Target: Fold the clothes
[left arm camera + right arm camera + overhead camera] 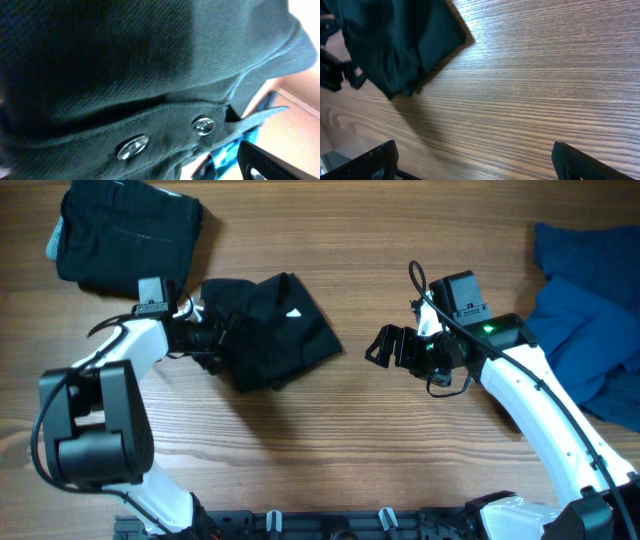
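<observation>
Two robot arms flank a black shirt (275, 330), small white chest mark (296, 313) facing up, which lies bunched and only partly folded just left of the middle of the wooden counter (400, 460). The left tool (208, 337) is at the shirt's left edge with its tips lost in the cloth. Its wrist camera shows little but dark weave and two metal snaps (202, 125), but its jaws are spread wide and only starting to close, not yet pinching the fabric. The right tool (385, 345) hangs over bare wood just to the right of the shirt with its fingers (380, 160) spread wide and nothing between them. A folded black garment (125, 240) sits in the far left corner, and a heap of blue clothes (590, 320) waits along the right edge. The fold in hand looks unfinished, since the bundle is lopsided and its near edge is rumpled. To do it well, the left tool would probably need a firm hold on one layer at the hem, not a wad of layers. The right tool should come in low to pin or grip the opposite edge. Both should then draw the cloth taut before laying it over, so the edges meet squarely and no crease is trapped beneath.
</observation>
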Controlling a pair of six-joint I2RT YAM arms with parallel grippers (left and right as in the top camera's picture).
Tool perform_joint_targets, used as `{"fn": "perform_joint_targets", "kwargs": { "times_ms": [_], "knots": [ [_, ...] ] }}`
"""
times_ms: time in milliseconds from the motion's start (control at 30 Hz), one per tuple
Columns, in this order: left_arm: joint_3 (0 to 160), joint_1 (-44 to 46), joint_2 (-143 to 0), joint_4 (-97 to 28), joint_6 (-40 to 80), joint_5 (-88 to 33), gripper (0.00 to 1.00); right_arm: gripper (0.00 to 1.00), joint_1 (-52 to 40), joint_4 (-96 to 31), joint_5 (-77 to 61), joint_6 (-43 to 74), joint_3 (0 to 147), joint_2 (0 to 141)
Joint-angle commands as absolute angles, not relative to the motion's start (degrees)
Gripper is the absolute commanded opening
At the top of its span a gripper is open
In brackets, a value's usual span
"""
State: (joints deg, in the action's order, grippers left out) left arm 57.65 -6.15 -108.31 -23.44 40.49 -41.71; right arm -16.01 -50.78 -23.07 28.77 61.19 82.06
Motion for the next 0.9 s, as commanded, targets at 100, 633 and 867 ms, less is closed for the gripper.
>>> {"fn": "perform_joint_targets", "kwargs": {
  "times_ms": [100,633,867],
  "knots": [
    [55.1,-5.8,-121.3,-15.1,37.2,-36.4,0.6,0.99,-16.2,-50.9,-24.1,27.3,61.0,81.8],
    [61.7,-3.2,-121.8,-6.6,31.9,-37.7,0.04,0.99,-16.2,-50.8,-23.8,27.0,60.2,81.9],
    [77.5,-1.5,-121.8,-13.0,29.7,-35.2,0.04,0.99,-16.2,-51.7,-23.7,26.5,60.2,81.9]
  ]
}}
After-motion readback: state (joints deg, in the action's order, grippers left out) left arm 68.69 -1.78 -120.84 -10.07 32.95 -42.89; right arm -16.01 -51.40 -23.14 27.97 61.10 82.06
